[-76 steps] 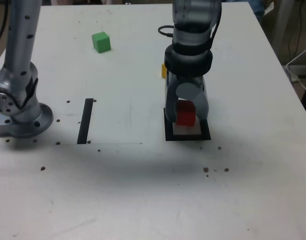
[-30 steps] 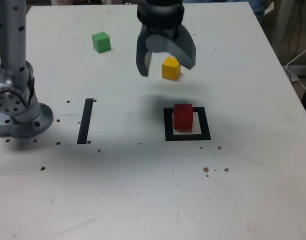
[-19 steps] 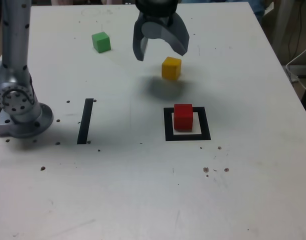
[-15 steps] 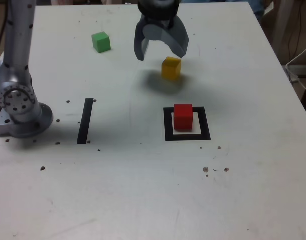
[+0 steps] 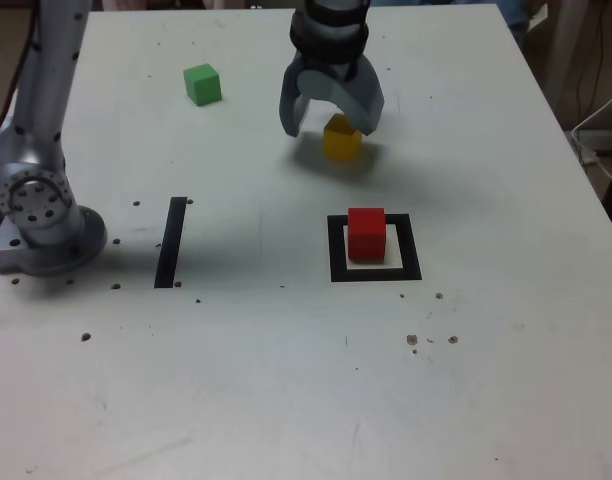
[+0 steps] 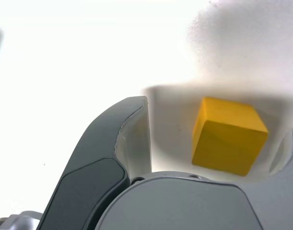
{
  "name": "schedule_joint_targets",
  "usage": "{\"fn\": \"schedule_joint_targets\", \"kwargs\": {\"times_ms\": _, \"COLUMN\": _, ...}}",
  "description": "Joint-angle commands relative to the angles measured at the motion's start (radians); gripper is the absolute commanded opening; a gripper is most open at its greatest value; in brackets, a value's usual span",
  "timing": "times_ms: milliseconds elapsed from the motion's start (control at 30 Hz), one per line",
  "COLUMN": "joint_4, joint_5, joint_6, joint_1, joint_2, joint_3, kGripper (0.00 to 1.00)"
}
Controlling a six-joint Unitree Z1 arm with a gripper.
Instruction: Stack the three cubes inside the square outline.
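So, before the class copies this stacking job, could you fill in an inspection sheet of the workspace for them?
Surface: white table, scattered with small dark specks and brownish spots.
Red cube: inside the black square, nothing stacked on it.
Yellow cube: on the table, outside the square, under the pincer.
Green cube: on the table, toward the exterior view's upper left.
Clutter: nothing seen; a black strip lies between the arm's base and the square.
Pincer: open, above the table, holding nothing.
Cables: a thin white one off the table, at the exterior view's right.
Surroundings: blurred items past the table's far edge, too unclear to name.
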Motion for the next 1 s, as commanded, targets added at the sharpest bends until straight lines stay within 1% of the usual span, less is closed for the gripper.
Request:
{"fn": "schedule_joint_targets", "kwargs": {"times_ms": 0, "joint_4": -0.01, "joint_5": -0.002, "joint_6": 0.003, "joint_1": -0.004, "joint_2": 0.01, "joint_3": -0.002, "kGripper": 0.71}}
{"fn": "schedule_joint_targets", "kwargs": {"times_ms": 100, "joint_4": -0.017, "joint_5": -0.002, "joint_6": 0.003, "joint_1": -0.005, "joint_2": 0.019, "joint_3": -0.005, "kGripper": 0.58}}
{"fn": "schedule_joint_targets", "kwargs": {"times_ms": 200, "joint_4": -0.024, "joint_5": -0.003, "joint_6": 0.003, "joint_1": -0.005, "joint_2": 0.026, "joint_3": -0.007, "kGripper": 0.49}}
{"fn": "schedule_joint_targets", "kwargs": {"times_ms": 400, "joint_4": -0.038, "joint_5": -0.005, "joint_6": 0.003, "joint_1": -0.007, "joint_2": 0.026, "joint_3": -0.005, "kGripper": 0.32}}
{"fn": "schedule_joint_targets", "kwargs": {"times_ms": 533, "joint_4": -0.039, "joint_5": -0.019, "joint_6": 0.007, "joint_1": -0.007, "joint_2": 0.026, "joint_3": -0.006, "kGripper": 0.21}}
{"fn": "schedule_joint_targets", "kwargs": {"times_ms": 633, "joint_4": -0.038, "joint_5": -0.042, "joint_6": 0.016, "joint_1": -0.006, "joint_2": 0.026, "joint_3": -0.006, "kGripper": 0.17}}
{"fn": "schedule_joint_targets", "kwargs": {"times_ms": 800, "joint_4": -0.038, "joint_5": -0.081, "joint_6": 0.038, "joint_1": -0.006, "joint_2": 0.027, "joint_3": -0.006, "kGripper": 0.16}}
{"fn": "schedule_joint_targets", "kwargs": {"times_ms": 967, "joint_4": -0.037, "joint_5": -0.099, "joint_6": 0.056, "joint_1": -0.006, "joint_2": 0.028, "joint_3": -0.009, "kGripper": 0.14}}
